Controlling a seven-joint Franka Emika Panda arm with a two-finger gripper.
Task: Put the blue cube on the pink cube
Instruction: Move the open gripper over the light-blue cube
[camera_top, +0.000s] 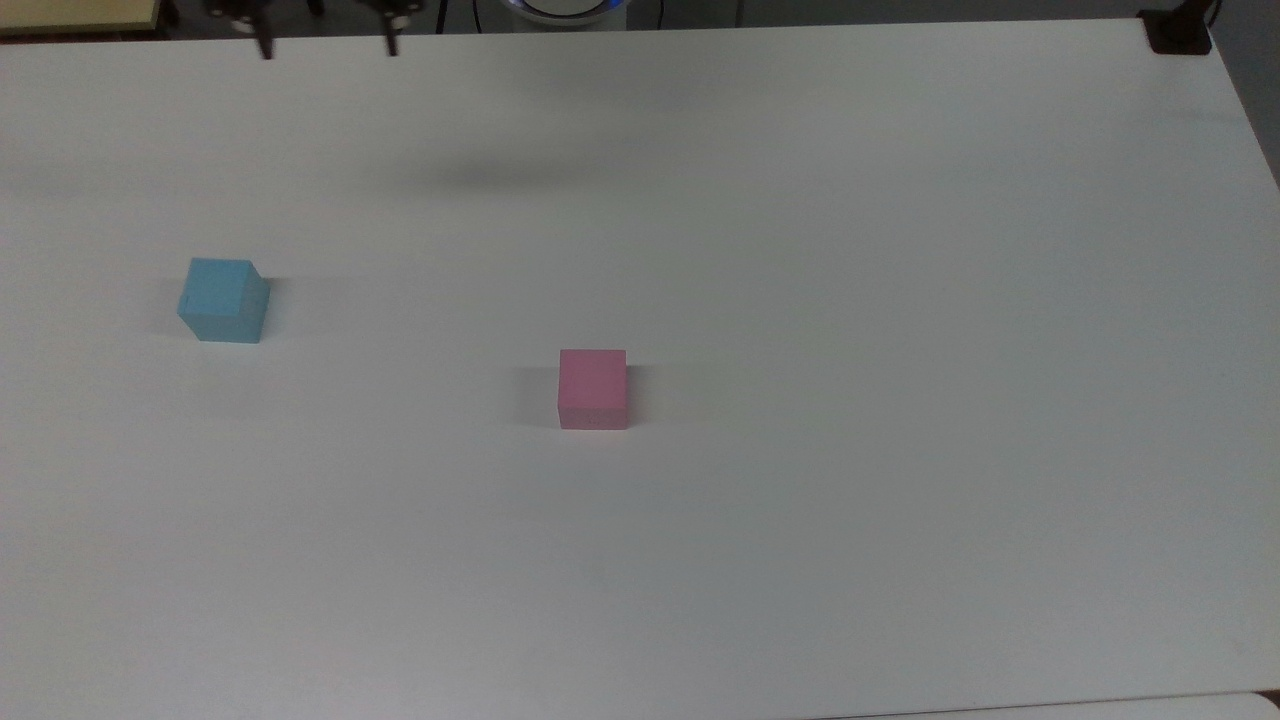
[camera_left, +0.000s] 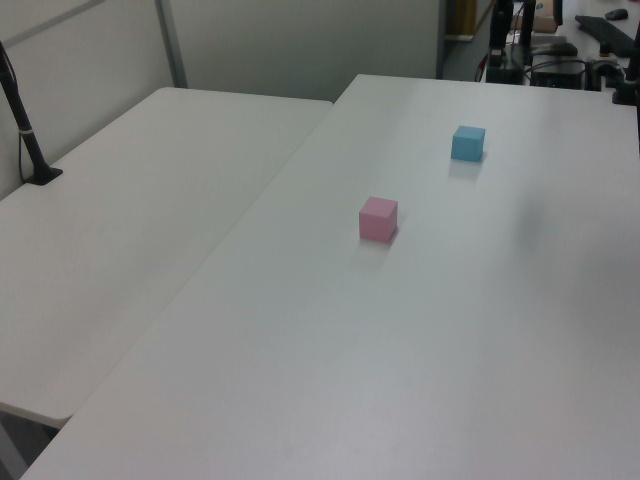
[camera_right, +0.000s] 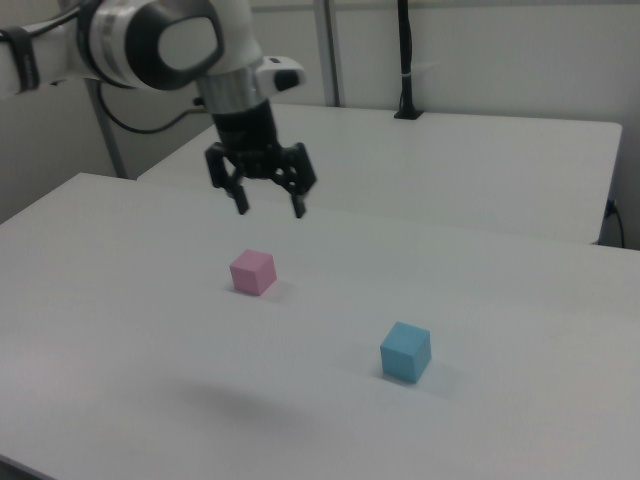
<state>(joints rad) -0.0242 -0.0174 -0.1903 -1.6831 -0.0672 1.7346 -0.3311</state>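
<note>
**Desk:** What is the arm doing?

**Photographer:** The gripper (camera_right: 269, 209) hangs high above the white table (camera_top: 800, 300), fingers spread wide with nothing between them. In the top view the two fingertips (camera_top: 265, 48) show at the far edge, toward the top view's left.

**Desk:** And the cubes?

**Photographer:** The blue cube (camera_top: 223, 300) sits flat on the table at the top view's left, turned slightly askew to the table's edges. The pink cube (camera_top: 593, 389) sits squarer near the middle, well apart from it. Both are untouched.

**Desk:** How should the blue one handle?

**Photographer:** It is matte, cyan and plain-faced, about the pink cube's size. It looks rigid and light, probably not slippery. Two opposite side faces, taken near mid-height, seem the natural hold, with the fingers turned to match its skew. Stacking likely demands square alignment, since the pink top is no bigger than the blue base.
</note>
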